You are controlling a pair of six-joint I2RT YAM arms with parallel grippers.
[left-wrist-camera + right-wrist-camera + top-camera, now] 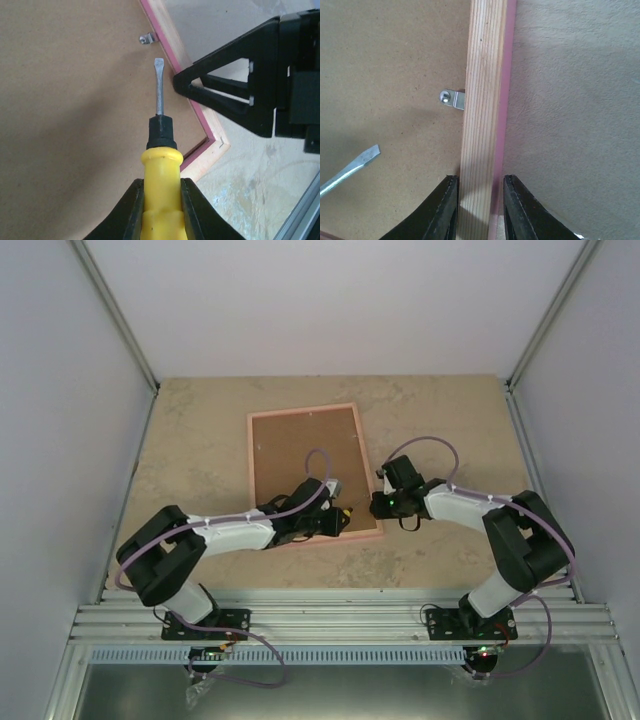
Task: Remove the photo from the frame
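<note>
The frame (300,410) lies face down on the surface (200,440), brown backing board (300,450) uppermost; the photo is hidden, we judge beneath that board. The left gripper (162,210) is closed on a yellow-handled screwdriver (161,167), blade short of the metal tab (452,98). The right gripper (480,185) straddles the frame's rail (482,75); whether it clamps, we cannot tell. We advise easing the blade flat under the tab, rail steadied. Clearance between the grippers is tight; open surface lies outside the rail.
</note>
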